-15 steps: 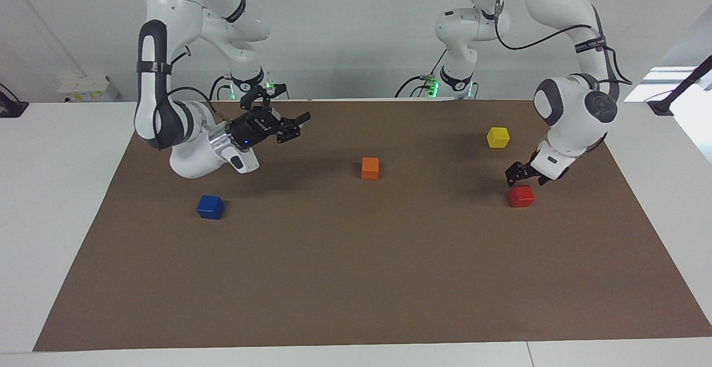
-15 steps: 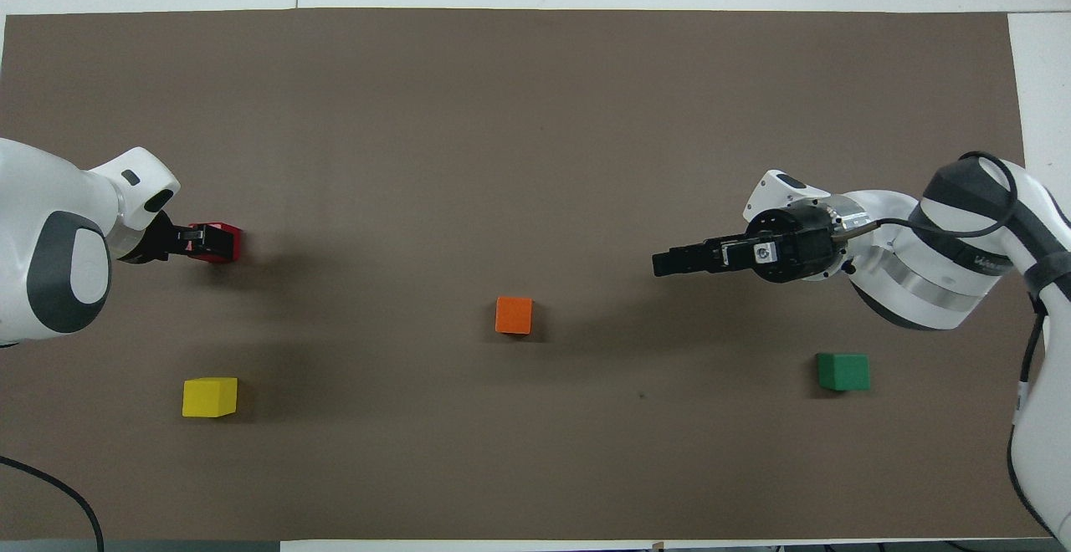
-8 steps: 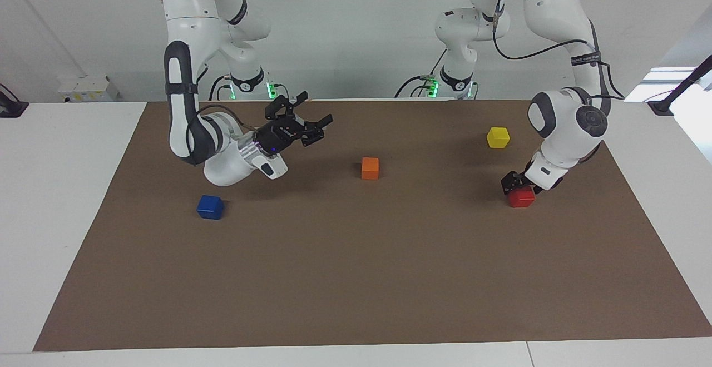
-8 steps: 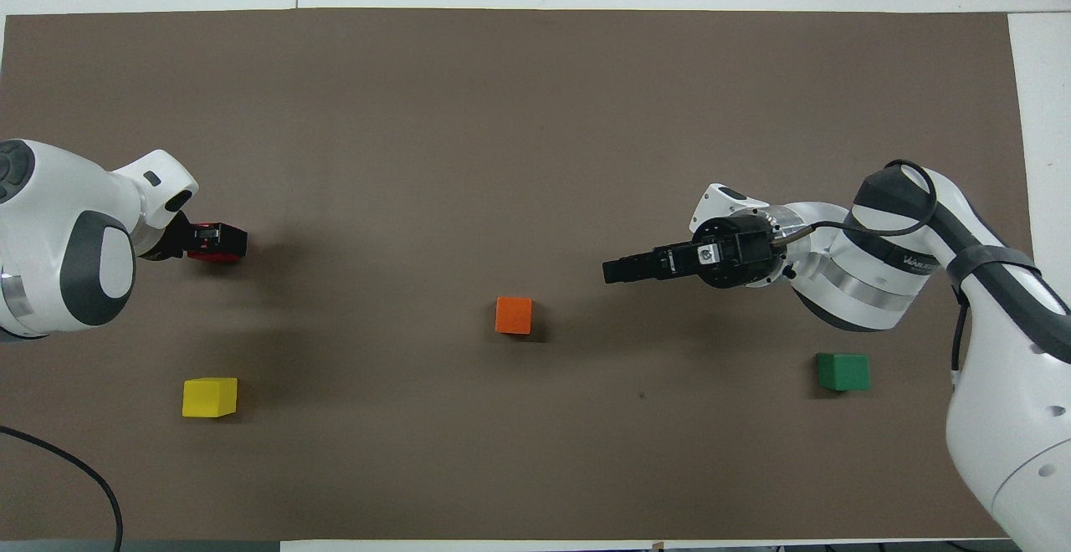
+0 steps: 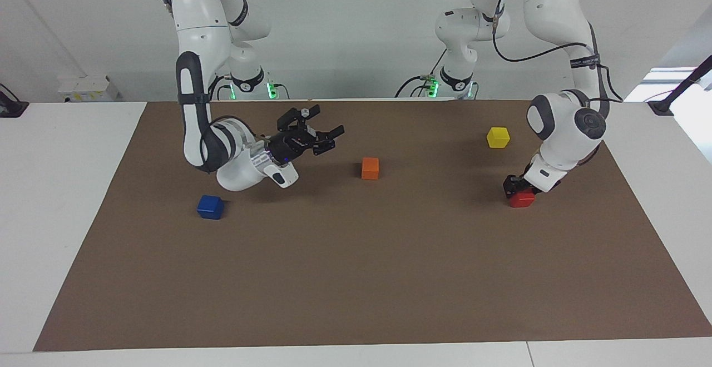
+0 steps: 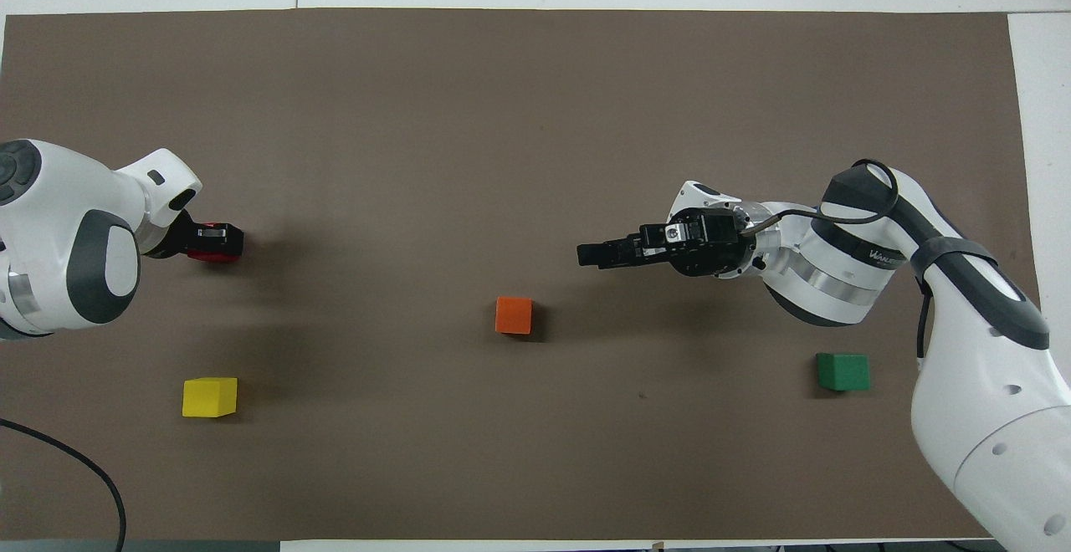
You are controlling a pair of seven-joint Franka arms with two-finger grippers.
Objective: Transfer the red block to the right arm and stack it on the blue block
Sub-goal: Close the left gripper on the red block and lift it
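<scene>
The red block lies on the brown mat at the left arm's end; it also shows in the overhead view. My left gripper is down on the red block, which rests on the mat; in the overhead view the gripper covers most of it. The blue block lies at the right arm's end, hidden in the overhead view. My right gripper is open and empty in the air, tilted upward, pointing toward the middle of the mat; it also shows in the overhead view.
An orange cube lies mid-mat, close to the right gripper's tip. A yellow cube lies nearer to the robots than the red block. A green cube lies at the right arm's end, near the robots.
My left gripper has come down from just above the red block onto it. My right gripper has swung toward the middle of the mat, closer to the orange cube.
</scene>
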